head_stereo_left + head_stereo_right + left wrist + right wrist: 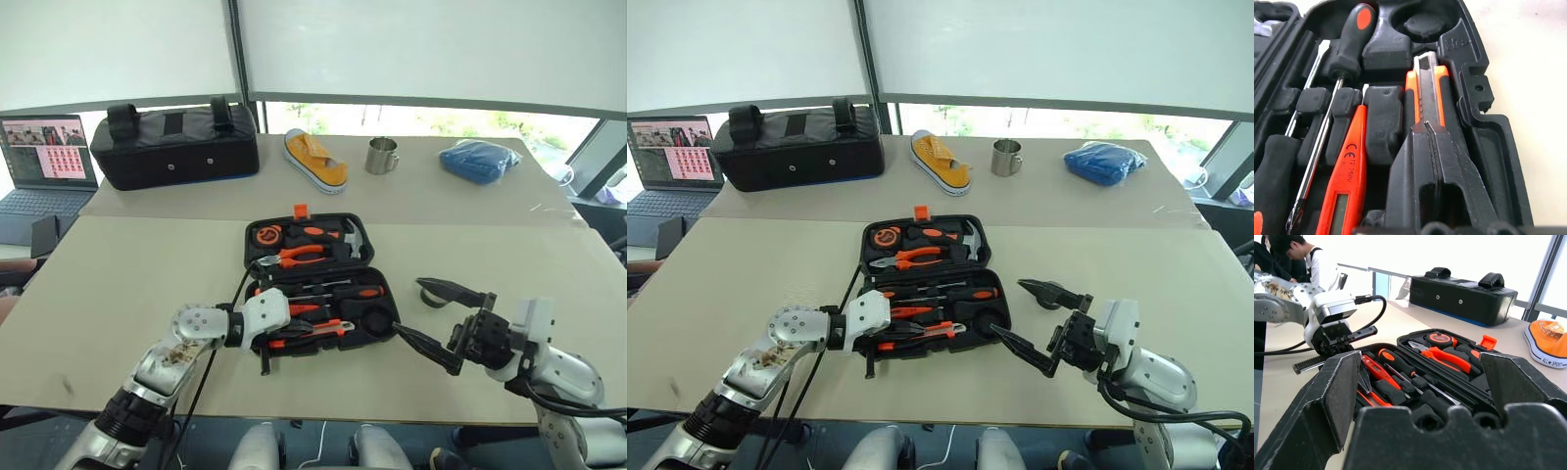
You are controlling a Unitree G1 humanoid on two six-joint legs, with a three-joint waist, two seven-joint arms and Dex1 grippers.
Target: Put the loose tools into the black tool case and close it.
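Left gripper, fingers together, presses the utility knife into the open black tool case; right gripper, fingers apart, waits at four o'clock; lid-closing likely follows.

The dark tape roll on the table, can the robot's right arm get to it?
Probably yes. The dark tape roll lies on bare table right of the black tool case, just beyond the right gripper, whose fingers stand wide open. Nothing sits between them.

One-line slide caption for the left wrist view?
Left gripper, jaws shut, over the orange-black utility knife seated in the open black tool case.
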